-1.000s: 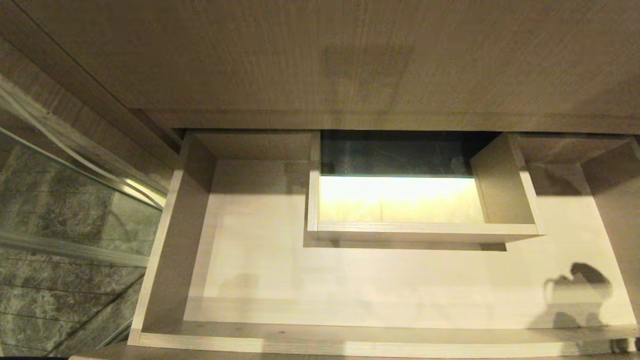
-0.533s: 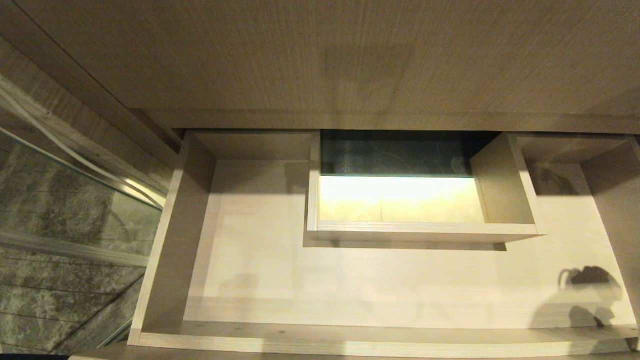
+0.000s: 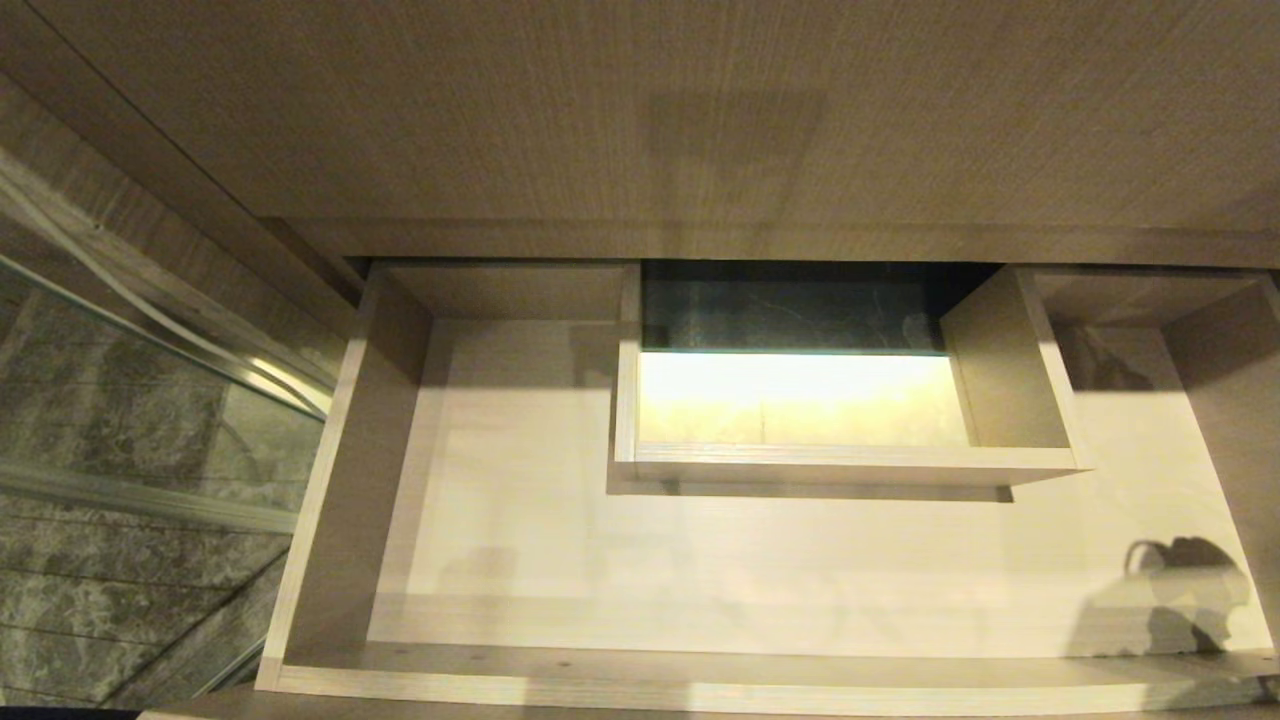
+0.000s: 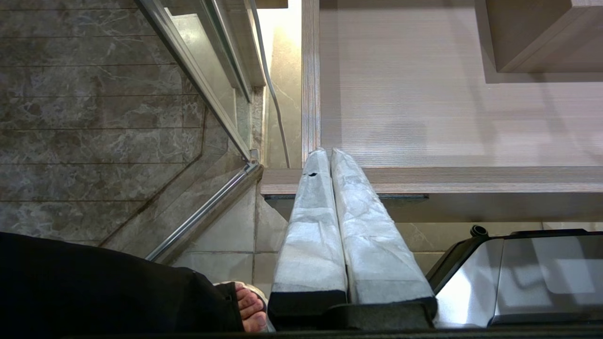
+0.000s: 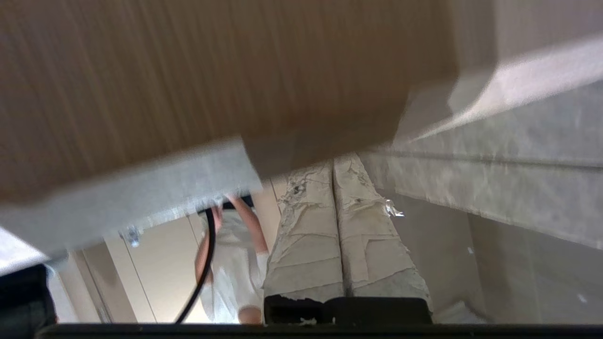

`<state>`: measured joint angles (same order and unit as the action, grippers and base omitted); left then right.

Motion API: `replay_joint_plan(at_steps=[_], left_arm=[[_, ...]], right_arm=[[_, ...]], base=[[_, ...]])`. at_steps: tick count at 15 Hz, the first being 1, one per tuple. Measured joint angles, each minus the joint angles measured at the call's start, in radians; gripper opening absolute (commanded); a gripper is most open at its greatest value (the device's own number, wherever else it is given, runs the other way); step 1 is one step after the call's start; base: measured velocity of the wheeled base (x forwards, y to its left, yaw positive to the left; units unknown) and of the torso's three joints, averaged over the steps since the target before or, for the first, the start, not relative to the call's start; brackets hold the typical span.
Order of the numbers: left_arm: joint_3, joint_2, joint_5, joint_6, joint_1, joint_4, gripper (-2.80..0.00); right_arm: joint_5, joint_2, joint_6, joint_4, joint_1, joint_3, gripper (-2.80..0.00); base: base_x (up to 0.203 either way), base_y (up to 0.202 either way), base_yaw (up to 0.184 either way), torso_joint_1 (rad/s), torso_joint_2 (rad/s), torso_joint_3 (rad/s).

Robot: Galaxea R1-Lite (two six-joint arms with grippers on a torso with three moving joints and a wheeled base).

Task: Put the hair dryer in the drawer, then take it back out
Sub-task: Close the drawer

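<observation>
The drawer [image 3: 520, 560] is seen pulled wide open beneath a wood-grain counter [image 3: 640, 120], and its pale floor is lit brightly from above. A boxed rectangular hole [image 3: 800, 400] is set toward the back of the drawer floor, with a glowing yellowish surface and a dark marbled band visible through it. The hair dryer cannot be found in any view; only a rounded shadow [image 3: 1170, 590] is cast on the drawer floor near its front right corner. To the left of the drawer, a glass panel with a metal rail [image 3: 150, 330] is seen, and grey marbled tiles [image 3: 90, 600] lie behind it. In the left wrist view, the left gripper [image 4: 330, 153] is held just at the drawer's front left corner with its taped fingers [image 4: 311, 226] pressed together on nothing. Pale floor tiles [image 4: 226, 235], a bare foot in a sandal [image 4: 249, 308] beside dark clothing, and a glossy part of the robot's base [image 4: 518, 278] are seen beneath. In the blurred right wrist view, the right gripper [image 5: 334, 162] is also pressed together and empty, below a wood-grain panel [image 5: 188, 70], with a person in white [image 5: 231, 263] and a black cable [image 5: 202, 273] beyond.
</observation>
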<state>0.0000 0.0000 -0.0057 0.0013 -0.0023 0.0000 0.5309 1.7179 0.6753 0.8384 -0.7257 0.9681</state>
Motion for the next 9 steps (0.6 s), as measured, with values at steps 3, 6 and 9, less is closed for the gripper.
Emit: replay_joint_plan(at_steps=[3,6,9], left_arm=[[0.000,0.000,0.000,0.000,0.000,0.000,-2.80],[0.000,0.000,0.000,0.001,0.000,0.000,-2.80],[0.000,0.000,0.000,0.000,0.000,0.000,-2.80]], right_arm=[[-0.021,0.012,0.001,-0.036,-0.001,0.010,-2.80],[-0.062,0.011,0.002,-0.052,-0.002,0.013,-2.80],[-0.100,0.006,0.004,-0.078,-0.003,0.019,-2.80]], base=[[0.000,0.000,0.000,0.000,0.00,0.000],[0.000,0.000,0.000,0.000,0.00,0.000],[0.000,0.000,0.000,0.000,0.00,0.000]])
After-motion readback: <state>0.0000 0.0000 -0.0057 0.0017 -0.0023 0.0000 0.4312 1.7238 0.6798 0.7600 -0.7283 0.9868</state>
